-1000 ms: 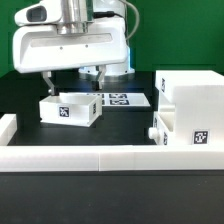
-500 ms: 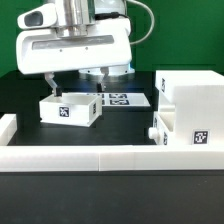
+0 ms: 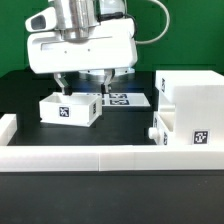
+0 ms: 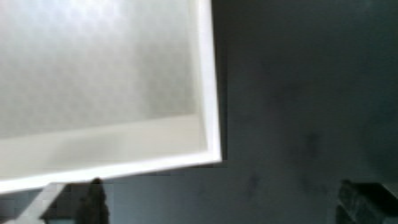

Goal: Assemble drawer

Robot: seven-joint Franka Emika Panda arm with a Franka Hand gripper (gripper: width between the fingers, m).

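A small open-top white tray (image 3: 70,109) with a square marker on its front sits on the black table at the exterior view's left. My gripper (image 3: 83,88) hangs just above its far right part, open and empty, one finger (image 3: 62,85) over the tray and the other beyond its right edge. In the wrist view the tray's pale floor and rim (image 4: 107,90) fill one side, and my gripper (image 4: 222,205) is spread over dark table. The tall box casing (image 3: 195,100) stands at the right. A second small white piece (image 3: 159,129) sits against its near left side.
The marker board (image 3: 125,99) lies flat behind the tray, between it and the casing. A low white wall (image 3: 100,156) borders the table along the front and at the left (image 3: 8,126).
My gripper has moved toward the exterior view's right, from over the tray's middle to over its right part. The tray and the casing have not moved.
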